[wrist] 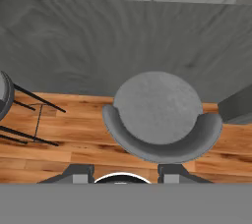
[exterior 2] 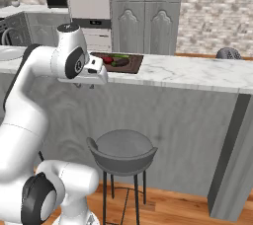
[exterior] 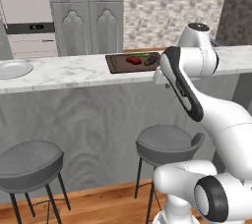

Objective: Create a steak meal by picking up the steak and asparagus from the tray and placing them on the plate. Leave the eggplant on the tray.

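So the plate (exterior: 12, 69) sits way over at the left end of the marble counter (exterior: 69, 70), and you only really get a good look at it from the left base camera. Further right on the same counter is the tray (exterior: 118, 63), with the steak (exterior: 133, 61) on it, the asparagus (exterior: 142, 55) lying just behind, and the eggplant (exterior: 152, 61) at the right end. From the right base camera the tray (exterior 2: 133, 63) is half tucked behind the robot's hand, but the steak (exterior 2: 107, 59) and eggplant (exterior 2: 119, 63) still peek out.

The hand camera is its own thing: it looks straight down at a grey stool (wrist: 158, 115) on the wooden floor (wrist: 74, 129), grey counter front above it. The gripper (wrist: 122, 173) has its two fingertips set apart with nothing between them, so it's partway open and empty, hanging in front of the counter edge.

Room-wise: grey cabinets (exterior: 88, 12), brick back wall (exterior: 172, 7), another stool (exterior: 29, 161) at left.
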Controlling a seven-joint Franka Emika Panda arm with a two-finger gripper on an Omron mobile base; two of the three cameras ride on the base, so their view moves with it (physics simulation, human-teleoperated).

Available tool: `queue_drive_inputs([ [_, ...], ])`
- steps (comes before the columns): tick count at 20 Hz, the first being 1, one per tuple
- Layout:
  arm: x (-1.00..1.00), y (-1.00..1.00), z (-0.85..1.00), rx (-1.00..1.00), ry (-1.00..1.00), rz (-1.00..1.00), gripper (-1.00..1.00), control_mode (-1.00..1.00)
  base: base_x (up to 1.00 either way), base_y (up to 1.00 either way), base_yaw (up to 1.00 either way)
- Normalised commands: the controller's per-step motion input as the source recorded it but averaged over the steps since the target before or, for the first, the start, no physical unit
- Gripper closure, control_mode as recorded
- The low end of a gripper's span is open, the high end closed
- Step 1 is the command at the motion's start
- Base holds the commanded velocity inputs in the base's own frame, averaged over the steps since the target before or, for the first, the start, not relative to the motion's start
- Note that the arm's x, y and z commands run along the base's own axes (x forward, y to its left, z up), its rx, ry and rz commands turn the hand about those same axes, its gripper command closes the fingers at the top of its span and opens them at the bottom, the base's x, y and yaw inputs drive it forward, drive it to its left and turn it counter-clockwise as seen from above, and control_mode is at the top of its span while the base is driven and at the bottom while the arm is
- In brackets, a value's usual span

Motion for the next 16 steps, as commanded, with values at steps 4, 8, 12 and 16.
queue_drive_inputs([
  [4,0.00,0.00,0.00,0.00,0.00,0.05,-1.00,-1.00,0.00,0.00,0.00],
  [8,-0.40,-0.01,0.00,0.00,-0.06,0.01,-1.00,-1.00,0.00,0.00,0.00],
  [12,-0.35,-0.02,0.00,0.00,0.00,0.00,-1.00,-1.00,0.00,0.00,0.00],
  [16,-0.09,-0.01,0.00,0.00,0.00,0.00,-1.00,-1.00,0.00,0.00,0.00],
])
